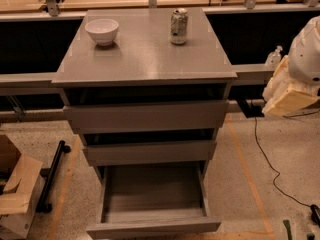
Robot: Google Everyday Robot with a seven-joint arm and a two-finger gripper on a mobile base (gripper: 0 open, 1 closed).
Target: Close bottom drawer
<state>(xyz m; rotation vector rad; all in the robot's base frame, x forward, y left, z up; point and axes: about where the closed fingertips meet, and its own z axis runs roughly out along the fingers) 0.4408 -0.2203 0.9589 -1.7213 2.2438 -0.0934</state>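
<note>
End effector (289, 98) sat at right edge of view, pale and bulky, roughly level with surface's front edge; whether wide or narrow could not be told. Bottom drawer (152, 204) lay well below it and to its left, pulled far out, box interior bare. Middle drawer (149, 151) and top drawer (146, 115) were stepped back above that. Further left and higher, on surface (145, 59): can (179, 26), then bowl (102, 31). Likely best approach: descend to centre of front panel, then push straight in, level and steady, to avoid skewing drawer.
</note>
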